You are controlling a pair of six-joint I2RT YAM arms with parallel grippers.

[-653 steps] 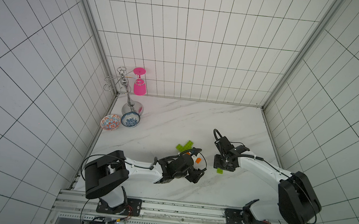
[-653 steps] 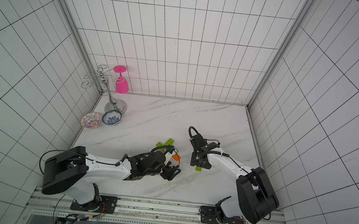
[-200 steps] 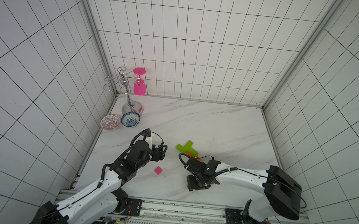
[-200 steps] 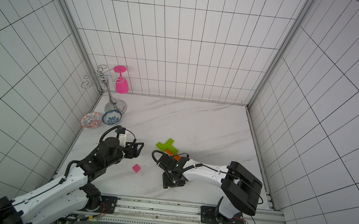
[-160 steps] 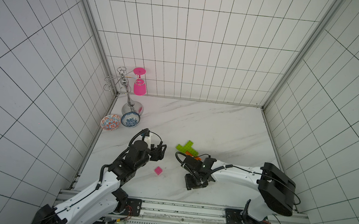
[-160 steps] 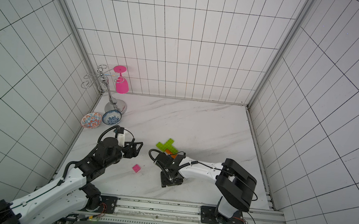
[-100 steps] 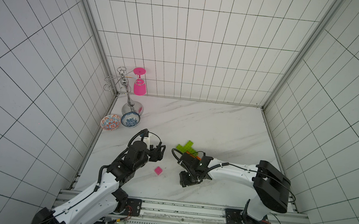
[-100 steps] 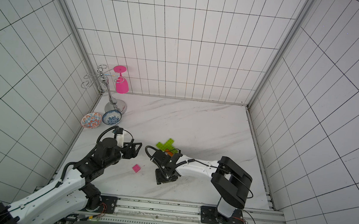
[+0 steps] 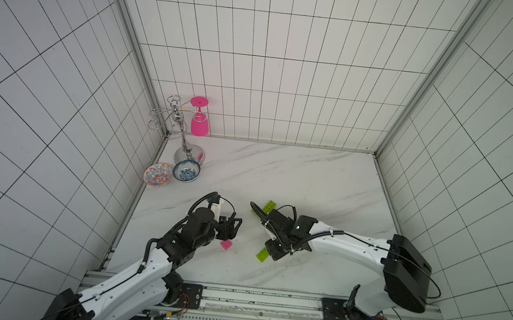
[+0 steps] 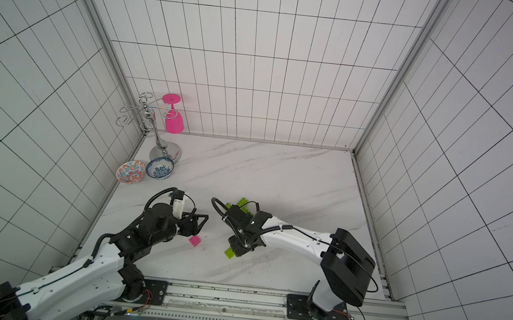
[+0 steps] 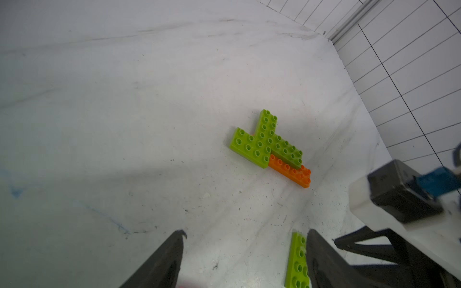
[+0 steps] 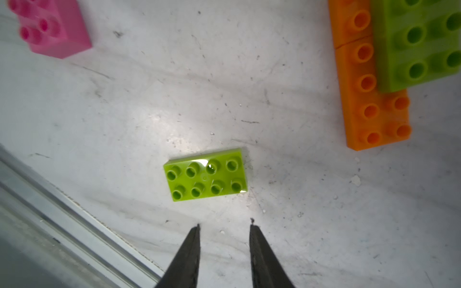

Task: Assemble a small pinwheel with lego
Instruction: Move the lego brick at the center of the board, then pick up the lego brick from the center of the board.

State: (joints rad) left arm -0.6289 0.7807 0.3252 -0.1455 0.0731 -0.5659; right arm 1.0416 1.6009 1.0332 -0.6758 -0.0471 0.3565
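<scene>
The part-built pinwheel, lime-green bricks (image 11: 264,142) on an orange bar (image 11: 290,172), lies flat mid-table; in both top views my right arm covers most of it (image 9: 269,207) (image 10: 241,204). A loose lime-green lego brick (image 12: 205,174) (image 9: 261,254) lies just ahead of my right gripper (image 12: 224,224) (image 9: 272,252), which is open with a narrow gap and nothing between its fingers. The pink square brick (image 9: 226,245) (image 10: 195,240) (image 12: 50,27) sits on the table just below my left gripper (image 9: 232,227) (image 11: 245,234), which hangs open and empty.
A metal glass stand (image 9: 182,140) with a pink goblet (image 9: 200,124) stands at the back left, with two patterned bowls (image 9: 157,174) (image 9: 186,171) beside it. Tiled walls enclose three sides. A metal rail (image 9: 234,294) runs along the front edge.
My right arm has slid a little to the right and its jaws have narrowed; the loose green brick now shows beside its fingers. The left arm has barely moved.
</scene>
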